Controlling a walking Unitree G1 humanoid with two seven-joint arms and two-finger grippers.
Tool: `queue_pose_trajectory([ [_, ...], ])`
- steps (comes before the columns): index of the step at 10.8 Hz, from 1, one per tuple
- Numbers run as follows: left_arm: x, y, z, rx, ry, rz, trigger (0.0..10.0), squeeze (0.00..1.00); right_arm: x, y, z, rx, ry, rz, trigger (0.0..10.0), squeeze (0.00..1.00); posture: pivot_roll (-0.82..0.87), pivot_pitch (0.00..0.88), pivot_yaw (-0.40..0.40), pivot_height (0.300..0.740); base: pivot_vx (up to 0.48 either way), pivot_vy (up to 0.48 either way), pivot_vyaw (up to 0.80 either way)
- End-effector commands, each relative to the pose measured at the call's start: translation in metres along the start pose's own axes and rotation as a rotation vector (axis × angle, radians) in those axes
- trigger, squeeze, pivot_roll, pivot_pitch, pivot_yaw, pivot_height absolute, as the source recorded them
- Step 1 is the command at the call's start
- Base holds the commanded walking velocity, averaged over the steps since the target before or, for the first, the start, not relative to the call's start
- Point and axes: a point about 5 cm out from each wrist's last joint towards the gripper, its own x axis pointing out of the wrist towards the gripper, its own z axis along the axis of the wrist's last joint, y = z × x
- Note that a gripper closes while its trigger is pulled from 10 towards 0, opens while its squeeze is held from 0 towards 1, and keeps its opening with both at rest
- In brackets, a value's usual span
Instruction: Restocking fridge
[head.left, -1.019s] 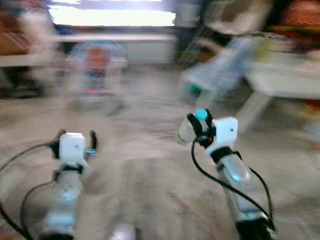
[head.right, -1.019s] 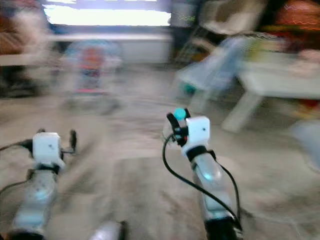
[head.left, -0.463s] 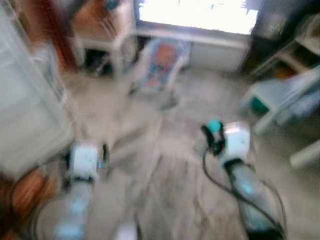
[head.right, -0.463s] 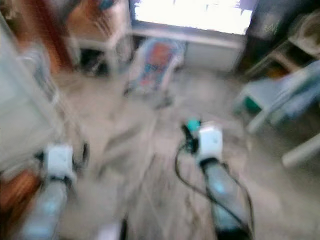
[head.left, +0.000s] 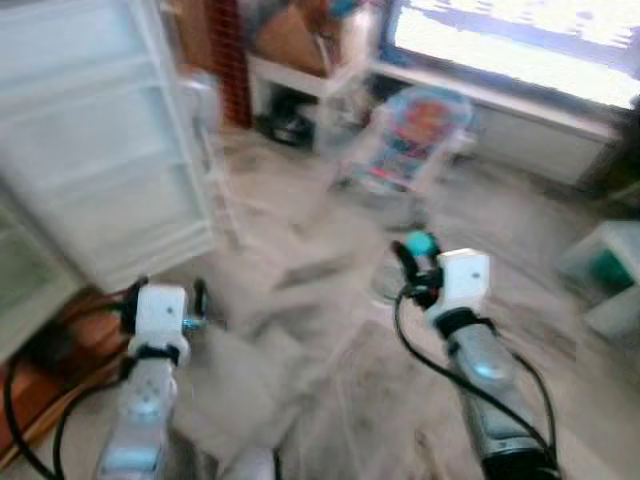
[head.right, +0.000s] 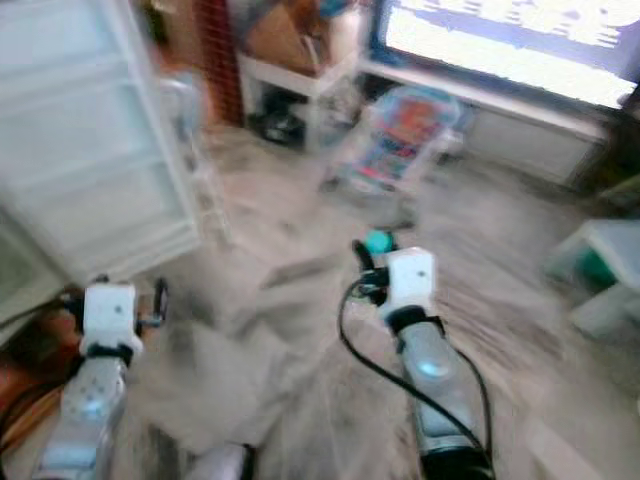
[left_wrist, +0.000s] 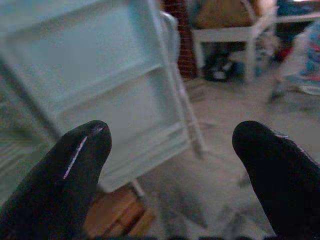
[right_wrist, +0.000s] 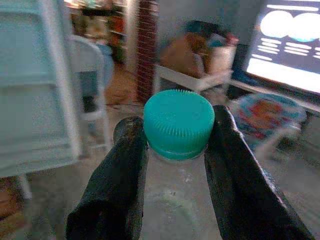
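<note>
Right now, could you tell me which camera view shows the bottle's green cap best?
The right wrist view: the green cap sits close and sharp, with the right gripper shut on the bottle below it. Both eye views show the cap as a small blurred dot above that gripper.

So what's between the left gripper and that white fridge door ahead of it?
Bare grey floor, as the left wrist view shows. The left gripper hangs open short of the white fridge door; the right gripper holds the bottle.

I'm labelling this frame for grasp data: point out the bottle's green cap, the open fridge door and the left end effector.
green cap (right_wrist: 178, 121), right wrist view, ribbed side
fridge door (head.left: 95, 150), left eye view, inner panel
left end effector (left_wrist: 172, 165), left wrist view, midway between fingertips
</note>
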Motion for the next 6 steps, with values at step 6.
queue_pose_trajectory([
  [6,-0.008,0.0,-0.008,-0.01,0.04,0.006,10.0,0.0,-0.016,-0.022,-0.018,-0.039,0.079,-0.149,10.0,0.0,0.13,0.019,-0.036,0.74,0.0,0.0,0.0],
])
